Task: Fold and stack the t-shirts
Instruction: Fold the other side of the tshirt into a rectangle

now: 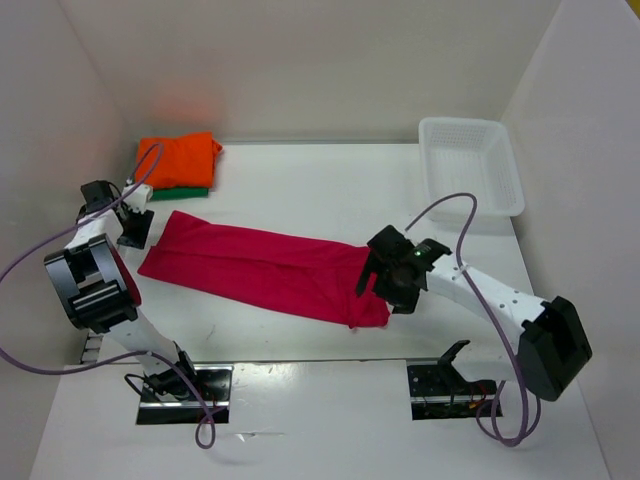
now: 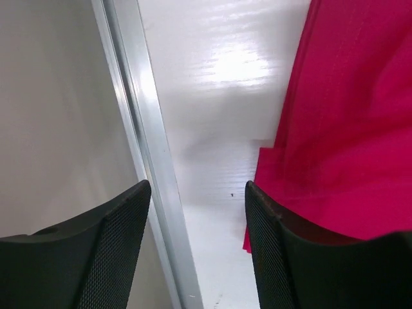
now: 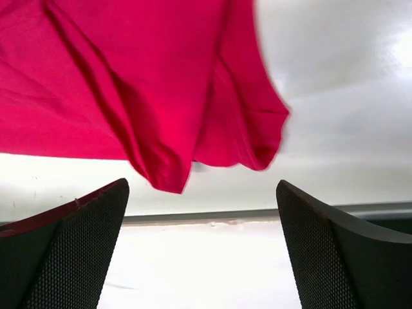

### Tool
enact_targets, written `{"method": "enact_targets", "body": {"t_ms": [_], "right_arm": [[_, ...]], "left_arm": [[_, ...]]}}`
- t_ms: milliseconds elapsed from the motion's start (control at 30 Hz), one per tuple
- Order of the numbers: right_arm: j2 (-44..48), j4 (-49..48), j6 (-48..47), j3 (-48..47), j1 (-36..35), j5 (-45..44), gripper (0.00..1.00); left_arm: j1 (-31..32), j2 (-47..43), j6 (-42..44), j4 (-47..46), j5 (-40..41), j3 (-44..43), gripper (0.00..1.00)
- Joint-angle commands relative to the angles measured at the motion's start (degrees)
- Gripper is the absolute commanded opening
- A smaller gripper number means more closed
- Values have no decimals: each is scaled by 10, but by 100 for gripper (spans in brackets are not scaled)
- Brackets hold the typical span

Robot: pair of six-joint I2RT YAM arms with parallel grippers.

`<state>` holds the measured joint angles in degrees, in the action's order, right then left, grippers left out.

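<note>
The soft magenta-red t-shirt (image 1: 260, 270) lay as a long, wrinkled band on the glossy white desk (image 1: 300, 190), stretched between the two tools. The left tool (image 2: 196, 193) stood open and empty, with the cloth's straight edge beside one finger. The right tool (image 3: 201, 187) gaped wide, the shirt's rumpled, pointed end just ahead of its textured black fingertips (image 3: 96, 212). Beyond the left tool the folded orange t-shirt (image 1: 178, 160) sat on the green t-shirt (image 1: 185, 192) by the back wall, and the white mesh basket (image 1: 470, 165) stood well beyond the right tool at the far corner.

top view high, wide — wrist views close, sharing red t-shirt (image 1: 260, 268)
</note>
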<state>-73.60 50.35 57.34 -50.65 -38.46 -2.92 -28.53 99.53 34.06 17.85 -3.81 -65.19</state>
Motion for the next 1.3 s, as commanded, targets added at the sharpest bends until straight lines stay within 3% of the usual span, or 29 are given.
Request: {"method": "enact_targets", "body": {"t_ms": [0,200,333,433,467,533,567,600,633,767,900,967,1033,1067,1100,1133,1267], "right_arm": [[28,19,81,51,1,-24,100],[-15,-78,82,109,15,52,100],[-45,-96,63,114,15,58,93],[-53,-115,49,122,33,76,63],[-53,-121,44,129,39,76,45],[-48,-121,38,129,47,76,25],[-48,-116,38,136,61,76,5],[-40,-116,38,136,61,76,0],[-29,-109,38,136,67,76,0],[6,-62,44,123,75,42,0],[46,-49,59,129,75,37,0],[46,-44,66,129,75,37,0],[30,-36,72,123,70,31,1],[30,-31,80,123,62,25,12],[24,-25,80,123,55,17,58],[24,-14,87,118,55,17,72],[61,48,121,65,37,-24,77]], "left_arm": [[1,-19,-30,37,-58,-31,68],[1,34,-31,100,-70,-27,68],[1,40,-19,94,-64,8,70],[1,55,-19,94,-50,20,70],[1,55,-19,101,-50,20,70],[1,60,-14,107,-62,26,59],[1,60,-14,107,-62,31,51],[1,60,-14,118,-69,31,42],[1,60,-14,125,-69,31,26],[-5,23,14,171,-45,58,6],[-5,-37,39,214,20,82,6],[-5,-60,44,233,40,100,17],[-5,-66,44,260,57,105,44],[-5,-66,44,271,57,105,55],[-5,-66,44,291,57,100,64],[-12,-66,50,298,63,95,80],[-49,-84,43,310,63,7,93]]}}
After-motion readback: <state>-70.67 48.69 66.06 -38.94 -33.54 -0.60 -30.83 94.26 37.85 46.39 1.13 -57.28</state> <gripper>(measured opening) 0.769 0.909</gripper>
